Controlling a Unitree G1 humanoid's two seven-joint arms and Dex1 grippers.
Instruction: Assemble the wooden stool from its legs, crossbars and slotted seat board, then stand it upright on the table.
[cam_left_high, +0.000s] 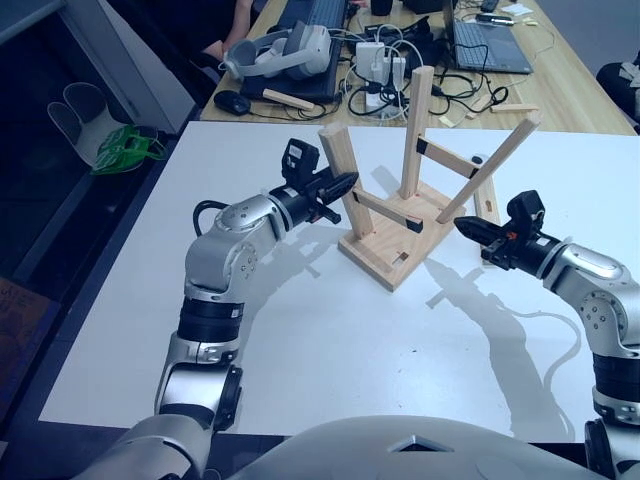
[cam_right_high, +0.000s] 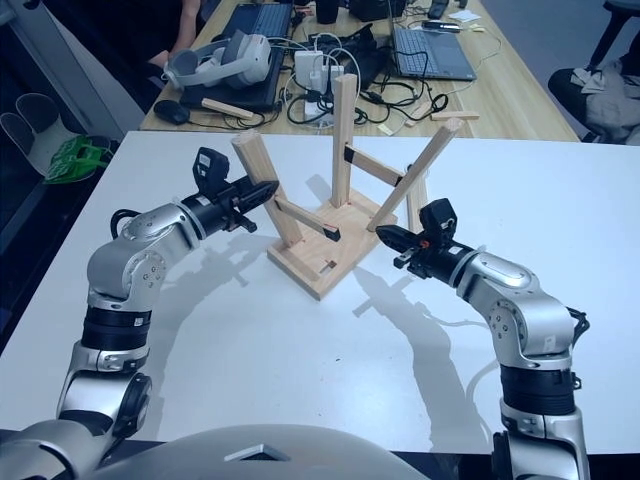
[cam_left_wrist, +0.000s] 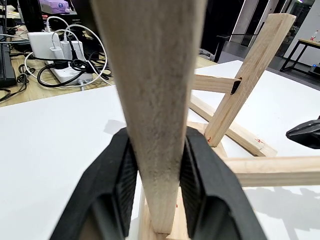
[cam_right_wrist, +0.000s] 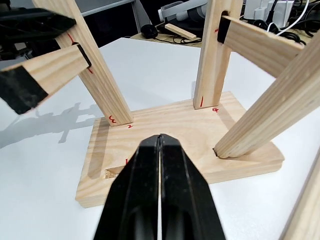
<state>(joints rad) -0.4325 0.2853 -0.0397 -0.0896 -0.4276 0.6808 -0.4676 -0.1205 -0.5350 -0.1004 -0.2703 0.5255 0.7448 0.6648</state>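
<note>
White table up front, and a cluttered wooden desk behind with laptops, cables and a headset. The stool sits mid-table, upside down. Its slotted seat board lies flat on the white top, skewed to the table's edges, and the legs poke upward.

The left gripper is opening its pads on either side of the near-left leg, around mid-shaft. That looks like the end of a bracing grip, one that held the frame steady while joints got seated. This leg's long axis rises from the board with a slight lean to the robot's left.

The back leg stands close to vertical. The right-hand leg splays outward, its top pointing to the robot's right, so I'd judge that joint not fully home.

An upper crossbar links those two legs. A lower crossbar runs out from the near-left leg, and its black-tipped free end meets nothing.

The right gripper has its fingers pressed together with nothing between them. It hovers just beside the board's right edge, near the splayed leg's foot, and seems poised to nudge.

One corner slot gapes empty, and a loose wooden piece lies beyond the splayed leg. By my reckoning that's the fourth leg to go in, and the flip upright comes after that.
</note>
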